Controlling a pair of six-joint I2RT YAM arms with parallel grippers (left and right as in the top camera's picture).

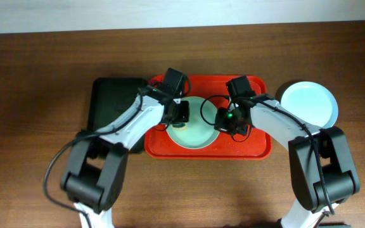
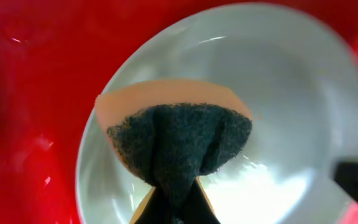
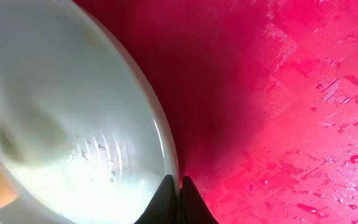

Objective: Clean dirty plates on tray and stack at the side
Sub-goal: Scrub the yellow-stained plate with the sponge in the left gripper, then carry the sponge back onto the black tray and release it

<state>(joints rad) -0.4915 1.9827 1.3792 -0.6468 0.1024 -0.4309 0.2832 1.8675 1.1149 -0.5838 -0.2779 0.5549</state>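
A pale mint green plate (image 1: 192, 132) (image 2: 291, 93) (image 3: 55, 112) lies in the middle of the red tray (image 1: 258, 152) (image 2: 30, 93) (image 3: 291, 93). My left gripper (image 1: 181, 114) (image 2: 176, 208) is shut on a sponge (image 2: 179, 143), peach with a dark green scrub face, which is pressed onto the plate's left part. My right gripper (image 1: 224, 120) (image 3: 178, 183) is shut on that plate's right rim, which runs between its two black fingers. Water drops and wet streaks show on the plate. A pale blue plate (image 1: 308, 103) sits on the table right of the tray.
A smaller dark tray (image 1: 109, 101) lies on the table against the red tray's left side. The red tray's floor is wet with droplets (image 3: 328, 162). Brown wooden table (image 1: 37, 76) surrounds everything.
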